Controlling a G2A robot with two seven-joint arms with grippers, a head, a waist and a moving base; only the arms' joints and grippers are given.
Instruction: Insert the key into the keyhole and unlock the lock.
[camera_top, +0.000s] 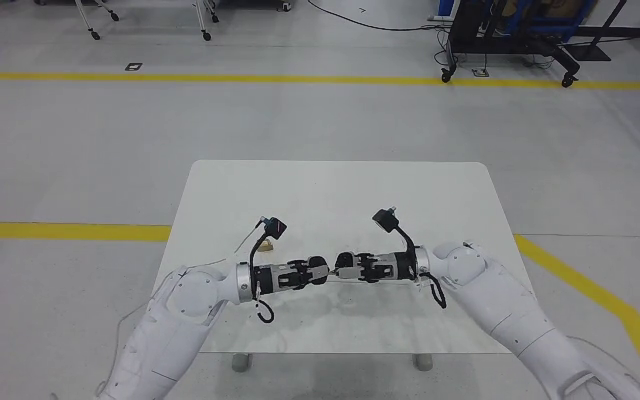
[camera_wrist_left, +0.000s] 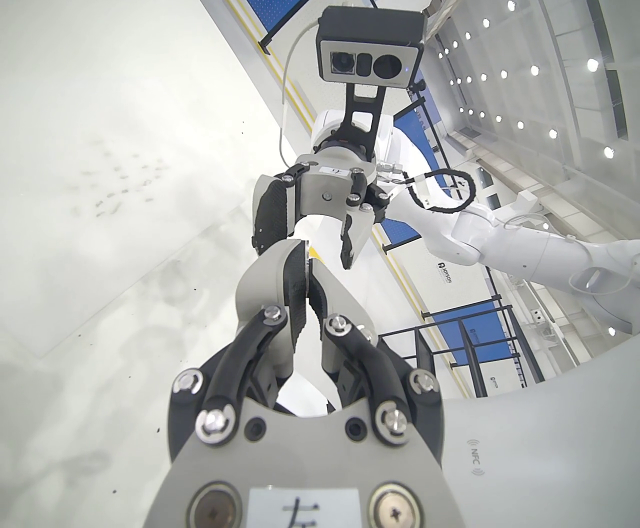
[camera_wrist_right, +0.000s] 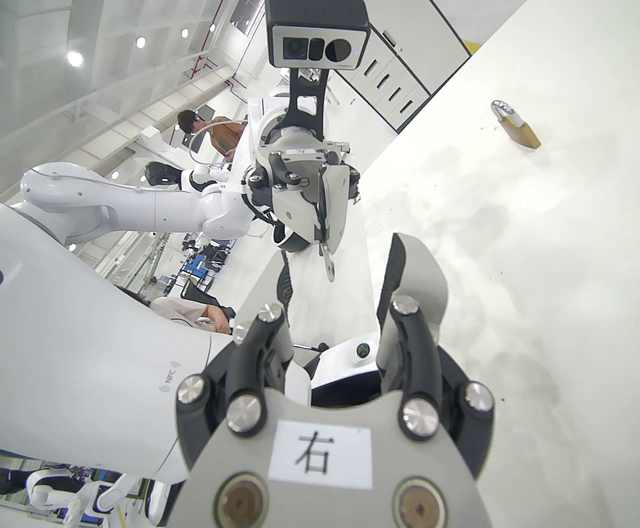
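The left claw (camera_wrist_left: 306, 256) pinches the key (camera_wrist_right: 327, 262), facing the right claw (camera_wrist_right: 345, 270) (fingers spread). The brass padlock (camera_wrist_right: 515, 125) lies apart on the white counter (camera_top: 400, 200).

Lock (camera_top: 266, 244) on table (camera_top: 400, 190), left of centre; at lower centre, left gripper (camera_top: 320, 271), holding key (camera_wrist_right: 327, 261), faces right gripper (camera_top: 344, 268).

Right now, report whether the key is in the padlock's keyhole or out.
Out. The left gripper is shut on the key, and the padlock lies apart from it on the table.
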